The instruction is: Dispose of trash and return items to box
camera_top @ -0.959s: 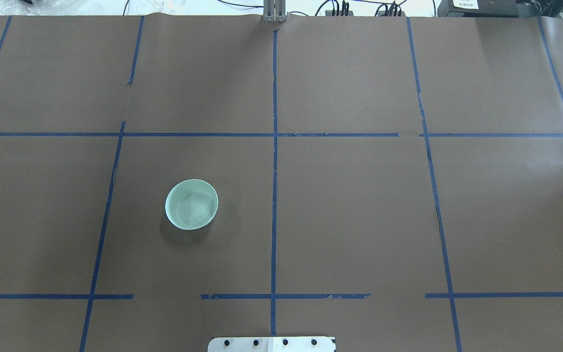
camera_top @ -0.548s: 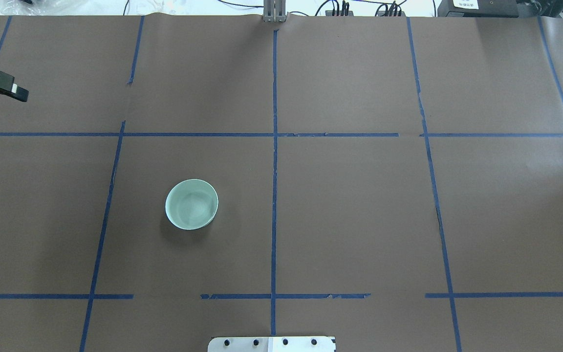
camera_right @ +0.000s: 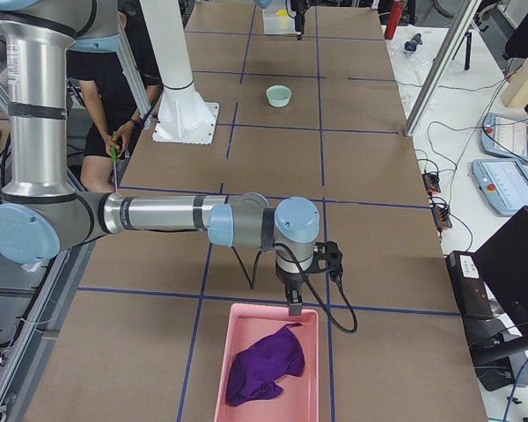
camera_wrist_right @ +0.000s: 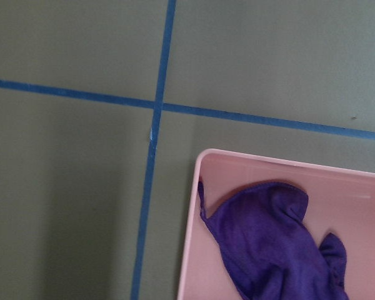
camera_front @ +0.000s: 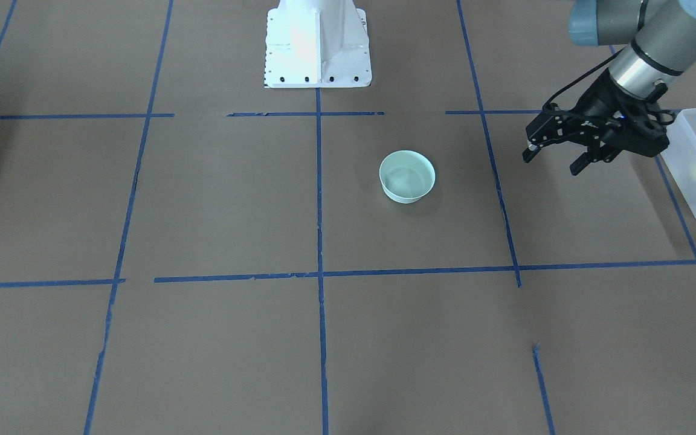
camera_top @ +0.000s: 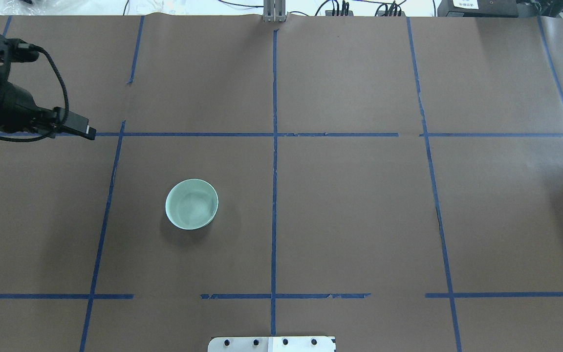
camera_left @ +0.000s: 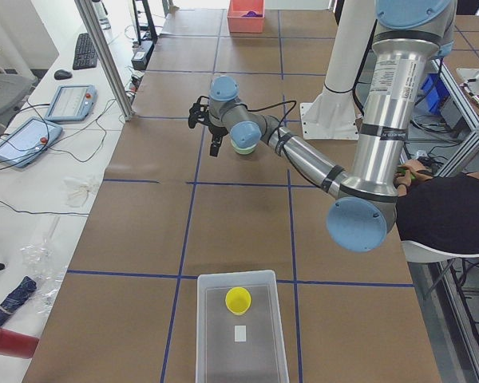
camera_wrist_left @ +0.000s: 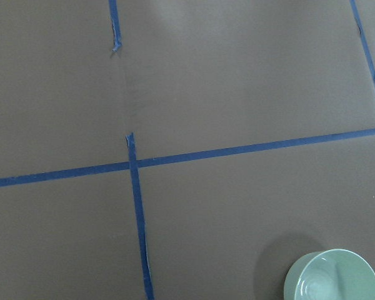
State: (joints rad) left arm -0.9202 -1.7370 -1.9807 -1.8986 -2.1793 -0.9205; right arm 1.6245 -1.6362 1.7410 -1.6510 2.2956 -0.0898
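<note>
- My left gripper (camera_front: 554, 162) hangs above the brown papered table (camera_top: 359, 220), between the frosted plastic box (camera_front: 695, 187) and the mint-green bowl (camera_front: 407, 176). Its jaws stand wide apart with nothing in them.
- The yellow cup (camera_left: 238, 300) sits upright inside the box, so I judge that item returned.
- The bowl is upright and empty on the table, well apart from the box and near the middle tape line. It shows at the lower corner of my left wrist view.
- I judge the step in hand to be my reach for the bowl, the last item still out.
- Next I must carry the open jaws over to the bowl and come down with one finger inside the rim and one outside. Its thin wall needs a firm pinch before lifting.
- My right gripper (camera_right: 294, 303) hangs over the edge of the pink tray (camera_wrist_right: 189, 225), which holds a purple cloth (camera_wrist_right: 269, 231). I cannot tell how its jaws stand.
</note>
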